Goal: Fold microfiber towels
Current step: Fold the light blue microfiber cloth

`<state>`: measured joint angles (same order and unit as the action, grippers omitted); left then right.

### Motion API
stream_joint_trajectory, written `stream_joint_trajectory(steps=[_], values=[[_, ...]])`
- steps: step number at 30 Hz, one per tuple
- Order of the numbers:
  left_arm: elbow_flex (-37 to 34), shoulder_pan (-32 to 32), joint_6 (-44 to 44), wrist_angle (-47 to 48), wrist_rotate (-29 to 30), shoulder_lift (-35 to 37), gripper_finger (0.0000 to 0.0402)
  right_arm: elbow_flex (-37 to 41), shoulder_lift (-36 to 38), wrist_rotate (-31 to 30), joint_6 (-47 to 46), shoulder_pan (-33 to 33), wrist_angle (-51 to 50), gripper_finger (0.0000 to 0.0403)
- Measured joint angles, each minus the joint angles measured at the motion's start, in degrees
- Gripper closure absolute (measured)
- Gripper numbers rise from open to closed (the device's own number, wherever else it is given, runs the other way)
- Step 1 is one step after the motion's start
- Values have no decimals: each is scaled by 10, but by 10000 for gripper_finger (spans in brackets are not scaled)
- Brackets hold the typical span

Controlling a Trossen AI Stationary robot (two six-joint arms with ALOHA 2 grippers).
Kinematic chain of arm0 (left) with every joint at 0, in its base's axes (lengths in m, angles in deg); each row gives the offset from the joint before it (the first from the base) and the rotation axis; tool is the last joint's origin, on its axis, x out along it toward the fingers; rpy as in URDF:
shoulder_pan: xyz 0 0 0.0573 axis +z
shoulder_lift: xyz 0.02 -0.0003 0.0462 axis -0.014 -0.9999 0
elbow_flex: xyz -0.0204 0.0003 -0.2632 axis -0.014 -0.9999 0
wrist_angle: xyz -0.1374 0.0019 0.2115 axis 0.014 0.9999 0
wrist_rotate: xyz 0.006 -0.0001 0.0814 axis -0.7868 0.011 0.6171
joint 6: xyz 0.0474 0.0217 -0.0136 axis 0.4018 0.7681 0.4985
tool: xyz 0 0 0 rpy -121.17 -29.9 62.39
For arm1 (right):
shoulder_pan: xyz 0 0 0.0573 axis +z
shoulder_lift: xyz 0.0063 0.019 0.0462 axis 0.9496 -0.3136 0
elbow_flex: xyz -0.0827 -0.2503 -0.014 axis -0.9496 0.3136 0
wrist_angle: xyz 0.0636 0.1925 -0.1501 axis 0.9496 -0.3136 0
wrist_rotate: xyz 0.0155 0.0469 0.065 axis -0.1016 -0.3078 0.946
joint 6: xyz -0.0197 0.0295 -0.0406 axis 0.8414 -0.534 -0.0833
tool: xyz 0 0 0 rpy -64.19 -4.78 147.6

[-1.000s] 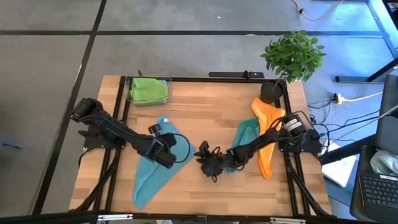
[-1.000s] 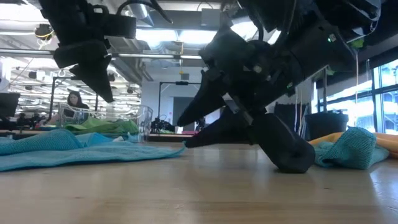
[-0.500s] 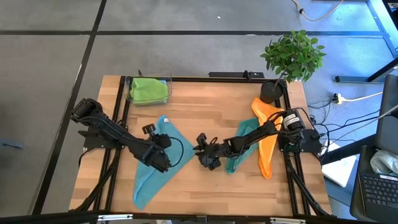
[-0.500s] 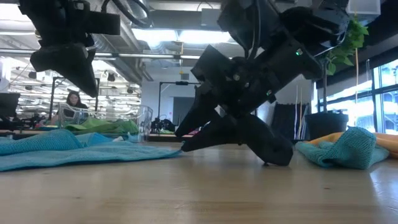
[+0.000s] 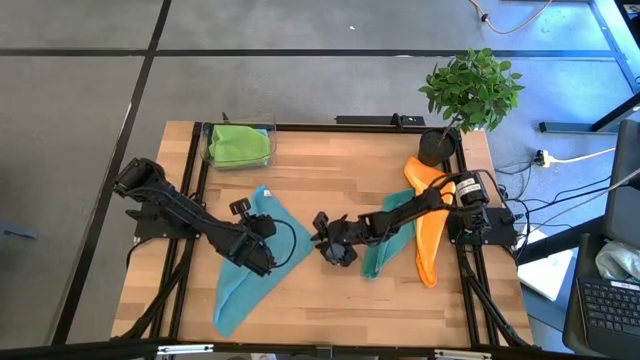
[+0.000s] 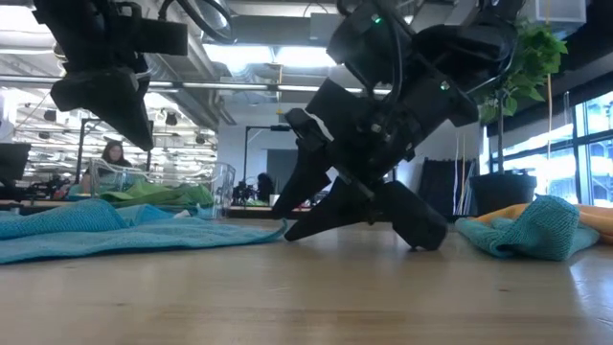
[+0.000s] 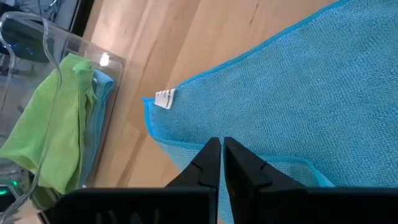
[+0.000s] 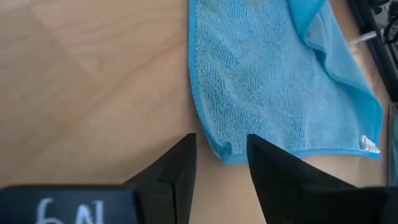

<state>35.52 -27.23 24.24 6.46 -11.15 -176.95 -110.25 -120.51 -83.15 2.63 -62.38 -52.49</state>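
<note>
A light blue towel (image 5: pixel 245 285) lies spread on the table's left half, with one corner (image 8: pixel 222 151) pointing toward the middle. My right gripper (image 5: pixel 320 236) is low at the table's middle and open. Its fingertips (image 8: pixel 186 144) stand on either side of that corner, just short of it. My left gripper (image 5: pixel 268 260) is shut and hovers above the towel's middle (image 7: pixel 298 93), clear of it in the low view (image 6: pixel 129 129). A crumpled teal towel (image 5: pixel 385 240) lies under my right arm, and an orange towel (image 5: pixel 430 225) lies beside it.
A clear bin (image 5: pixel 212 160) at the far left holds a lime green towel (image 5: pixel 240 145). A potted plant (image 5: pixel 470 90) stands at the far right corner. Bare wood shows along the near edge and between the bin and the plant.
My right gripper has swung toward the table's left and far side, away from the teal towel. It now stands at the light blue towel's corner. The towels have stayed where they were.
</note>
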Motion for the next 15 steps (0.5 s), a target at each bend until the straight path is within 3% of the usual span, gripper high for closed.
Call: stream_joint_trajectory(steps=[6,15], values=[[0,0,3,2,0,0,388,0,0,19,-2,-8,0,273],[0,0,4,2,2,0,388,1,0,25,-32,-14,-7,374]])
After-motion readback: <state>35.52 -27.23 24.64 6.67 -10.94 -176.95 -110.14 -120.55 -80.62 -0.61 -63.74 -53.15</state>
